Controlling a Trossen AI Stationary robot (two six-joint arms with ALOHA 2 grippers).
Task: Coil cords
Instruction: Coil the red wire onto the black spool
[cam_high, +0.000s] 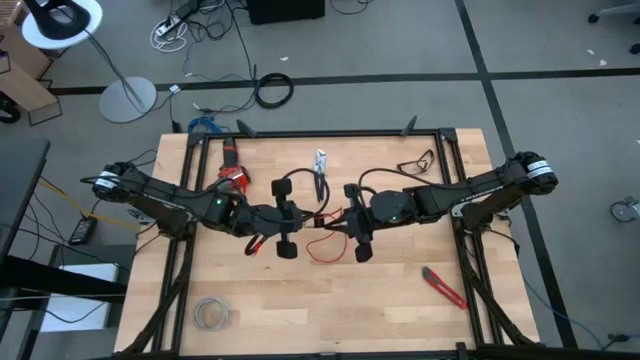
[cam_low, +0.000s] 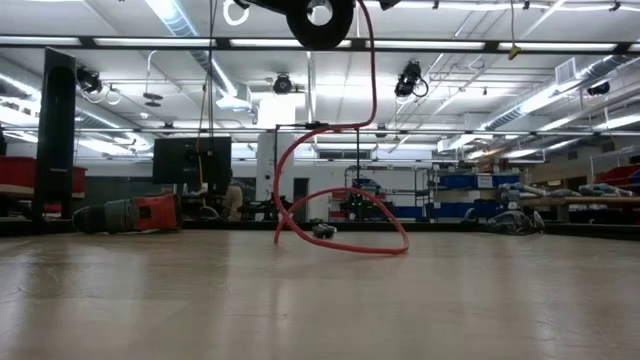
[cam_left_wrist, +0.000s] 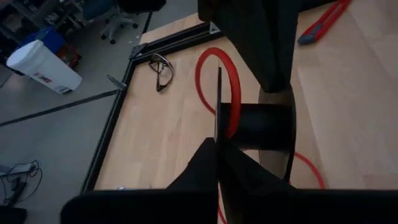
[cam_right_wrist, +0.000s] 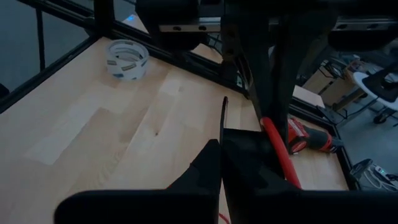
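Observation:
The thin red cord (cam_high: 320, 245) runs between my two grippers above the middle of the table. It hangs down in a slack curve (cam_low: 372, 80), and its lower loop (cam_low: 345, 240) lies on the wood. My left gripper (cam_high: 300, 226) and my right gripper (cam_high: 346, 224) face each other closely over that loop, and both are shut. In the left wrist view a loop (cam_left_wrist: 217, 74) of the cord arches up in the air close by my shut fingers (cam_left_wrist: 212, 168). My left gripper is shut on the cord, which comes out red just below its fingers (cam_right_wrist: 268, 129). The fingers (cam_right_wrist: 258, 74) slant down from the table's left. The cord hangs slack below them to the table. My right gripper is shut, with a sliver of red (cam_right_wrist: 221, 218) in the slit between its fingers. It slants down from the table's right. Which stretch of the cord it has is hidden by the fingers themselves.
A red-handled knife (cam_high: 444, 287) lies at the near right and a roll of tape (cam_high: 210, 313) at the near left. Glasses (cam_high: 418, 160), pliers (cam_high: 320, 165) and a red power tool (cam_high: 232, 176) sit along the far side. A black frame (cam_high: 330, 133) rims the table.

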